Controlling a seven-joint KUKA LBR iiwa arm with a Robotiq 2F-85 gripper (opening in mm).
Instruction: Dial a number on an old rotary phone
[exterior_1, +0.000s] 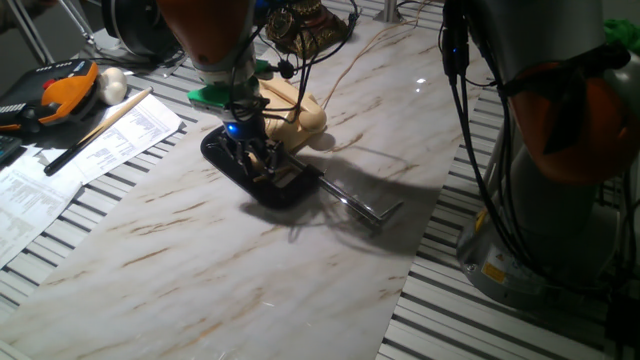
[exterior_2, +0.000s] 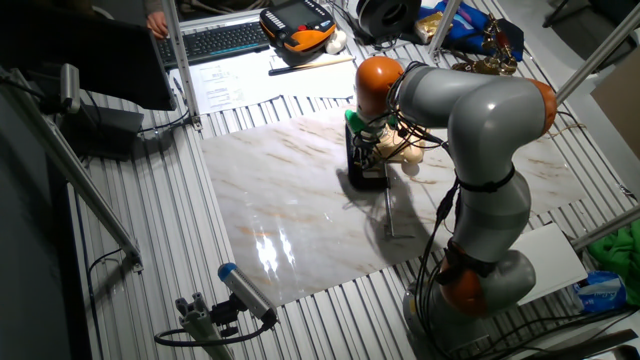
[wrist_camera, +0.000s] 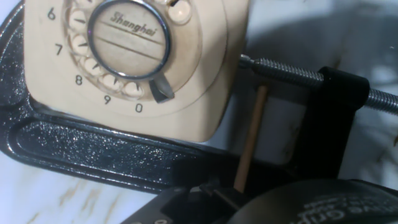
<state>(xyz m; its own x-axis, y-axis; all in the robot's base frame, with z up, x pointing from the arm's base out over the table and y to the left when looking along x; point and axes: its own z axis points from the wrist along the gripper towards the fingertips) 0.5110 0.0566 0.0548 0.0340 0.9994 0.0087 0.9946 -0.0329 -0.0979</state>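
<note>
Rotary phone (wrist_camera: 134, 68), cream plastic and lettered "Shanghai" at the dial hub, stood on the marble-patterned tabletop (exterior_1: 200, 270) inside a black C-clamp (wrist_camera: 81, 146) whose steel screw rod (wrist_camera: 283, 70) reached toward its side. The tool (exterior_1: 255, 155) hung directly over the dial; whether its fingers were parted or closed could not be told. A thin wooden stick (wrist_camera: 250, 137) extended from the hand beside the phone's corner. The phone was judged light, rigid and liable to slide, hence the clamp; purchase was best taken in a finger hole of the dial. Papers (exterior_1: 90, 150) and cables (exterior_1: 480, 150) cluttered the ribbed bench (exterior_2: 130, 270) around the slab.
</note>
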